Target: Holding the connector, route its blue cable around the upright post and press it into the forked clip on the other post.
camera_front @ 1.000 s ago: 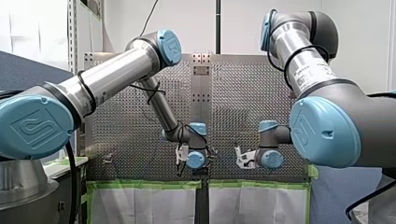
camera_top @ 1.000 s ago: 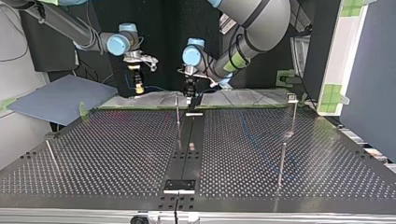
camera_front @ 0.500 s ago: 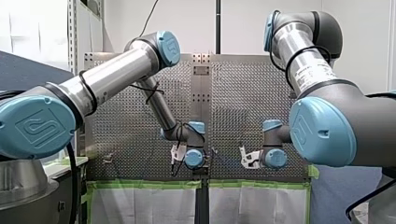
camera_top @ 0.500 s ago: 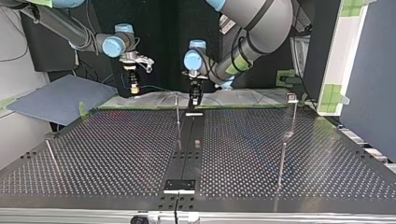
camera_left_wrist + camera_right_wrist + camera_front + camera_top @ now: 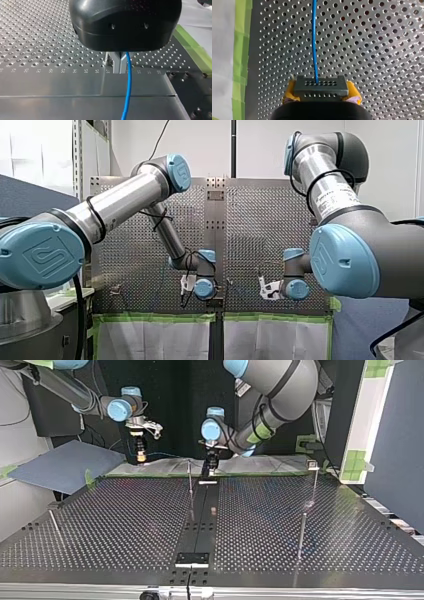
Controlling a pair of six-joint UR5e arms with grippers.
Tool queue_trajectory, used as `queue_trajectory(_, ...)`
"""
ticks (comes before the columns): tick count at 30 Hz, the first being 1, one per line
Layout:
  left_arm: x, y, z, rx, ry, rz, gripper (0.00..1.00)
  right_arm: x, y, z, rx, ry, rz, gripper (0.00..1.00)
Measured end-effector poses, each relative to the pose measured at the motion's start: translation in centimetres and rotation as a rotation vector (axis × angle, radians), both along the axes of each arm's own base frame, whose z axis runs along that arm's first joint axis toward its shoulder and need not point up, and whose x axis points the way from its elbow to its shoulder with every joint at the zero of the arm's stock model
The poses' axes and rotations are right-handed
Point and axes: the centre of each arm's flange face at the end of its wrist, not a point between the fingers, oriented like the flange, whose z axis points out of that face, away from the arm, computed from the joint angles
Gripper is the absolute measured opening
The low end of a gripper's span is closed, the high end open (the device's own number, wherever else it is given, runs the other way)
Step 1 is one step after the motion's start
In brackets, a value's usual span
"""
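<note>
Right gripper: yellow pads pressed against both ends of the dark connector, a firm pinch. The connector sits square in the grasp, in front of the perforated board. The blue cable leaves the connector's top face and runs straight ahead over the holes, parallel to the green tape.

Left gripper: the cable passes directly under its black housing. I cannot tell whether it grips the cable or only guides it.

Risks, as judged:
- If my left gripper clamps the cable and the arms part too fast, tension may twist the connector in the pads or strain the cable at its root.
- If it only guides, the cable may slip free and sag, and then pass the upright post on the wrong side.
- The posts are thin. A taut cable swung close in could drag on the board, and one swung far out could clear the post top.

Hard to make out:
- In the top view the cable is barely visible between the two grippers.
- A farther post carries a small fitting on top. It may be the forked clip, but the fork cannot be seen.
- The cable's far end is not shown.
</note>
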Motion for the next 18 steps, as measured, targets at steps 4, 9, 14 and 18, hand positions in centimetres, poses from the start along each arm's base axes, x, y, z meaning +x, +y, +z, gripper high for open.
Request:
queue_trajectory(4,0.4,0.3,0.0,-0.005,0.0,-0.009,0.0,-0.3,-0.2,0.0,-0.001,-0.009,-0.007,0.0)
queue_trajectory(9,1.0,0.6,0.2,-0.008,-0.001,-0.015,0.0,-0.6,-0.5,0.1,-0.003,-0.015,-0.014,0.0)
queue_trajectory(14,1.9,1.0,0.4,-0.011,0.001,-0.029,0.0,-0.8,-1.0,0.3,-0.011,-0.018,-0.016,0.0)
queue_trajectory(18,3.0,1.4,0.8,-0.014,0.003,-0.04,0.0,-0.7,-1.5,0.6,-0.024,-0.022,-0.013,0.0)
